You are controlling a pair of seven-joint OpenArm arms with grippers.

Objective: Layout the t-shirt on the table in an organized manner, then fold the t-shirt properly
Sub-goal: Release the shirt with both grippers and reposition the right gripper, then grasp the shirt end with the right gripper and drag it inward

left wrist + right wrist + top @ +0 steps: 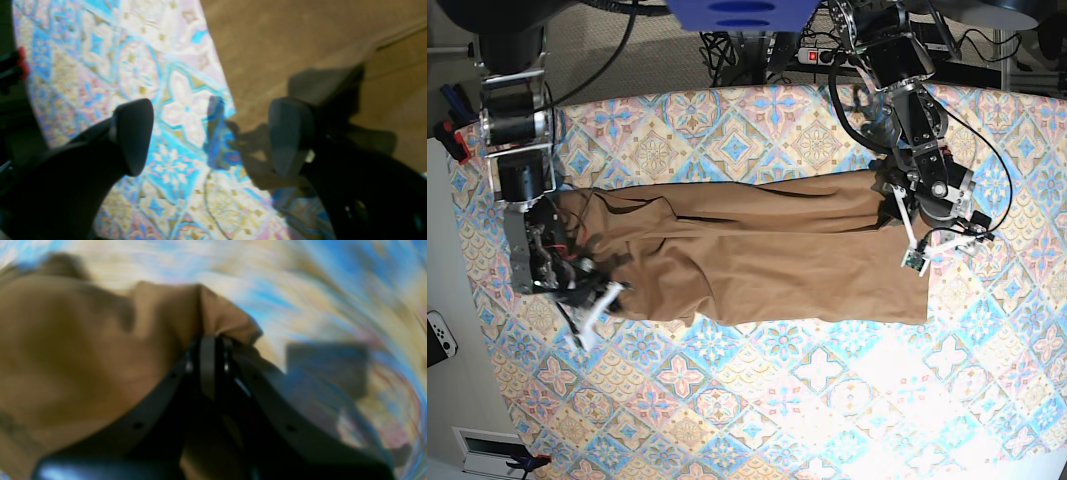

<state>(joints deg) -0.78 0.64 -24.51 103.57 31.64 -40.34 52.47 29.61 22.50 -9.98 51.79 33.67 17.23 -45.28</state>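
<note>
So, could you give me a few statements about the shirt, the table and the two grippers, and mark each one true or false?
1. The right gripper is shut on a bunched edge of the t-shirt. True.
2. The left gripper is clamped on the cloth. False: its jaws stand wide apart with nothing between them, over the shirt's edge and the table.
3. The t-shirt is folded into a small square. False: it lies stretched out lengthwise across the table, with wrinkles.
4. The table covering has a blue, pink and cream tile pattern. True.
5. Both arms are at the same end of the shirt. False: they are at opposite ends.
</note>
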